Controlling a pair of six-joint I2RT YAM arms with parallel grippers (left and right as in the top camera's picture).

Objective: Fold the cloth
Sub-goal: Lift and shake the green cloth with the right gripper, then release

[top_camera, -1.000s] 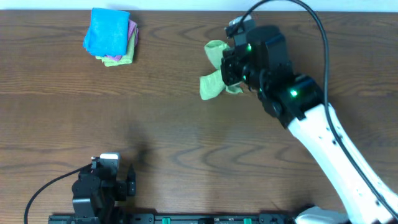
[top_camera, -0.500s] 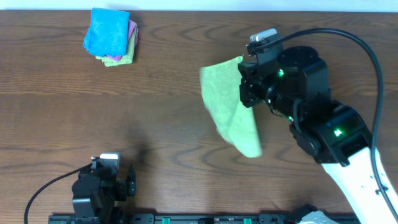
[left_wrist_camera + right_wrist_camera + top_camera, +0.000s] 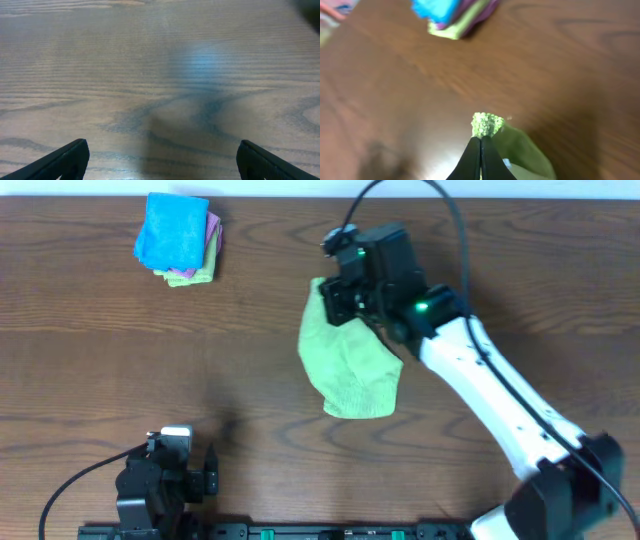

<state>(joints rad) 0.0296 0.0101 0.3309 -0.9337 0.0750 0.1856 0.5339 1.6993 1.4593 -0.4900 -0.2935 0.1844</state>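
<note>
Wood-grain desk (image 3: 100, 360), with a folded blue stack (image 3: 175, 235) top left and the left pincer (image 3: 160, 160) spread wide over bare wood at the front. Right of centre, the lime cloth (image 3: 350, 370) trails from the right pincer (image 3: 480, 145), which is clamped on one bunched corner. With a pinch that small, it could slip out or land crumpled.

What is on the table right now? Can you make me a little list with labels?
cloth: lime green, loose, one bunched end pinched, the rest spread out
right fingers: shut on the cloth
left fingers: open, holding nothing, above bare wood
stack of folded cloths: blue on top, pink and green underneath, far from the cloth
table: brown wood
</note>
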